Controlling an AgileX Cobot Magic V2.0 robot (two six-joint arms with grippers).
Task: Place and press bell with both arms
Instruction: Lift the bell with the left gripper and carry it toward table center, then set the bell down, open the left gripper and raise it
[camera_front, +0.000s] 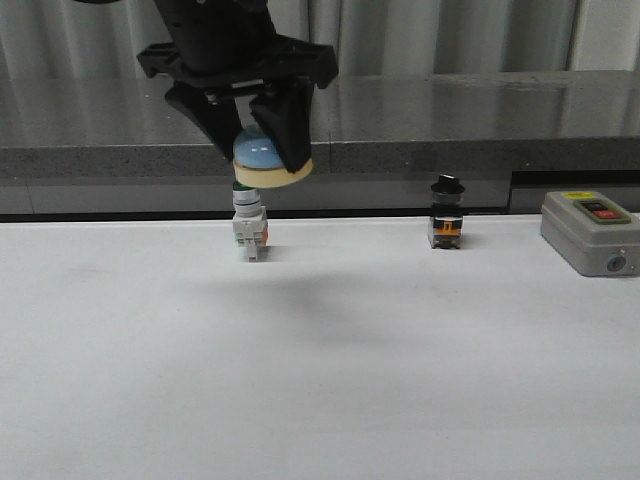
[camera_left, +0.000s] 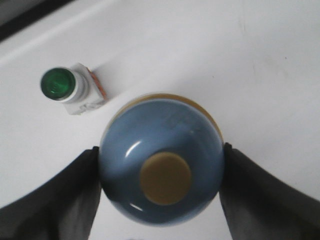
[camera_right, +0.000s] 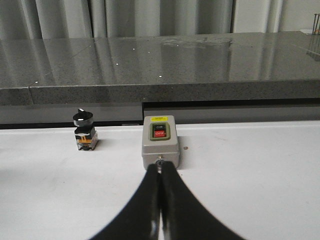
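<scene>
Closest to the lens, in the left wrist view, the bell (camera_left: 161, 165) fills the space between the two black fingers (camera_left: 55, 200) of the left gripper (camera_front: 258, 148), its blue dome pressed on either side by a pad and its cream button facing the camera. One bell is in view, held clear above the white table (camera_front: 320, 380), with its cream base tilted slightly in the front view. Just below and behind the left gripper stands one green-capped switch (camera_front: 249, 226), upright on the table; the bell's base overlaps its cap in the front view, and whether they touch cannot be told there, though the wrist view shows the green cap (camera_left: 59, 84) beside the bell, not under it. One black-capped switch (camera_front: 446, 214) stands well apart from the left gripper, on the side away from it toward the right arm. One grey control box (camera_right: 160, 142) with a red and a dark button lies just beyond the right gripper (camera_right: 160, 200), whose two fingers meet tip to tip with nothing between them. The box is partly cut by the frame edge in the front view, and the right gripper does not appear there. Most of the left arm is cut off at the top of the front view.
</scene>
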